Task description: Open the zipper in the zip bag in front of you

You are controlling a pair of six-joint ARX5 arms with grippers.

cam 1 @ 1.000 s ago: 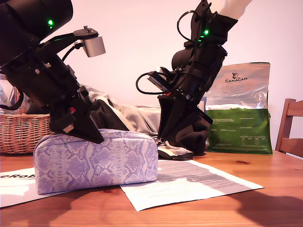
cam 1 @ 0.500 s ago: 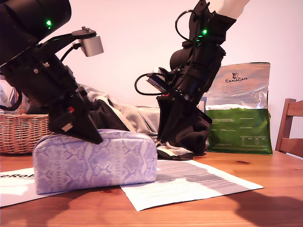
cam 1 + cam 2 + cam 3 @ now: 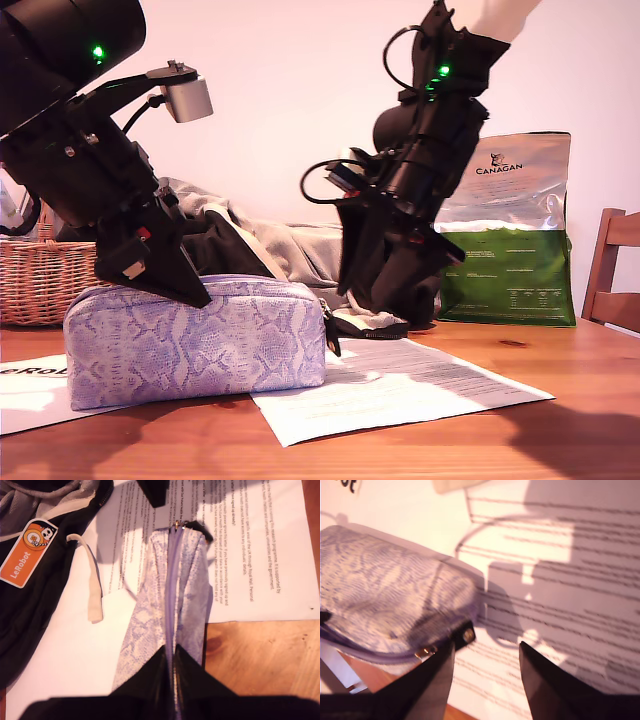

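Observation:
The lilac-and-white snakeskin zip bag (image 3: pixel 200 340) lies on printed sheets on the wooden table, toward the exterior view's left. My first gripper (image 3: pixel 195 297) presses down on its top, shut on the bag along the purple zipper (image 3: pixel 172 580), with its fingers (image 3: pixel 165 672) pinching the seam. The zipper runs shut to the slider at the far end. A small dark pull tab (image 3: pixel 331 340) dangles at the bag's end toward the exterior view's right. My second gripper (image 3: pixel 485 652) hangs open just above the paper beside that end, with the pull tab (image 3: pixel 464 634) close to one finger and nothing between its fingers.
A printed sheet (image 3: pixel 400 385) lies under and beside the bag. Black and grey clothing (image 3: pixel 270 245) with an orange LeRobot tag (image 3: pixel 27 552) is piled behind. A wicker basket (image 3: pixel 40 280) stands at the exterior view's left; a Canagan foil bag (image 3: pixel 510 230) and chair (image 3: pixel 612 270) at its right.
My second gripper has drawn back from the bag's end, moving toward the exterior view's right. The pull tab now hangs free. The bag and my first gripper have shifted slightly toward the exterior view's left.

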